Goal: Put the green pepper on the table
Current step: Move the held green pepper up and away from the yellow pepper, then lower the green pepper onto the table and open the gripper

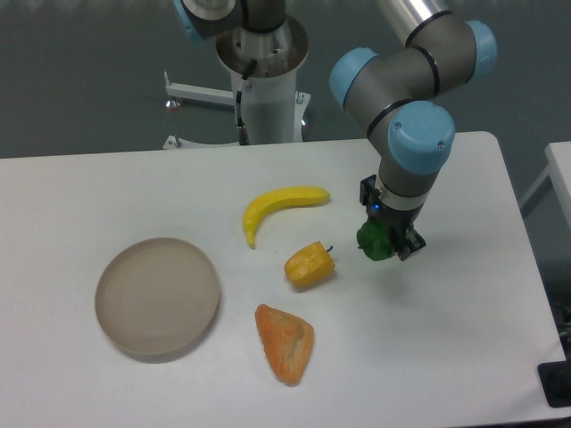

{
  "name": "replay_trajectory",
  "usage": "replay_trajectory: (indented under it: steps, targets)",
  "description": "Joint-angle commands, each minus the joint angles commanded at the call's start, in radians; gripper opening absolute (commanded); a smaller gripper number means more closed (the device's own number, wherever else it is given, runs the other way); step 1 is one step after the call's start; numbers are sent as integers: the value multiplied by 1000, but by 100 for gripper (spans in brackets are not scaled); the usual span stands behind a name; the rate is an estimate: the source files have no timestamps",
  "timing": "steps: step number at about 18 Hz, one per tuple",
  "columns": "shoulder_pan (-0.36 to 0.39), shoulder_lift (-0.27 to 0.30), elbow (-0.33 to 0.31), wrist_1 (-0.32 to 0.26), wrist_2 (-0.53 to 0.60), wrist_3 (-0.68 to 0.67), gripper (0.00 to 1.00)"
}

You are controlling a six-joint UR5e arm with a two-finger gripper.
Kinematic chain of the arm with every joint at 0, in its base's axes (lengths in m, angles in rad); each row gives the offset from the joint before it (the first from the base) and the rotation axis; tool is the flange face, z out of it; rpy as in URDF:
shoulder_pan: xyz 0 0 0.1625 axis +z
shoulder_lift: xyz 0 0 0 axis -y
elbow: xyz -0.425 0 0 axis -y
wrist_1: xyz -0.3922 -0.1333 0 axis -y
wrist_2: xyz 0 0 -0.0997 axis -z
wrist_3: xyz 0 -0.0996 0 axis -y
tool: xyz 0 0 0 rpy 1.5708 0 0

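The small, glossy dark green pepper (376, 241) sits gripped over the white table (464, 303), right of centre.

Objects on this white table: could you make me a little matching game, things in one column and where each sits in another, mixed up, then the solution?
Things:
1. small glossy dark green toy pepper
2. curved yellow toy banana
3. round beige-grey plate
4. orange wedge-shaped toy food piece

Places:
A. far left on the white table, nothing on it
B. gripped in the robot's black pincer
C. nearest the front edge, below the yellow toy pepper
D. behind the yellow toy pepper, toward the robot's base

Pairs: 1-B, 2-D, 3-A, 4-C
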Motion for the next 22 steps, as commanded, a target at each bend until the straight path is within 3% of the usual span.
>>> replay_trajectory:
  steps: [9, 11, 14, 17, 18, 20, 22]
  targets:
    - [20, 5, -26, 0, -5, 12, 12]
    - [57, 20, -86, 12, -27, 35, 12]
    - [104, 70, -162, 17, -28, 181, 12]
    - [132, 81, -210, 20, -28, 254, 12]
    - [133, 81, -225, 34, -28, 268, 12]
    - [147, 84, -285, 131, -28, 305, 12]
    - [147, 89, -325, 182, -28, 324, 12]
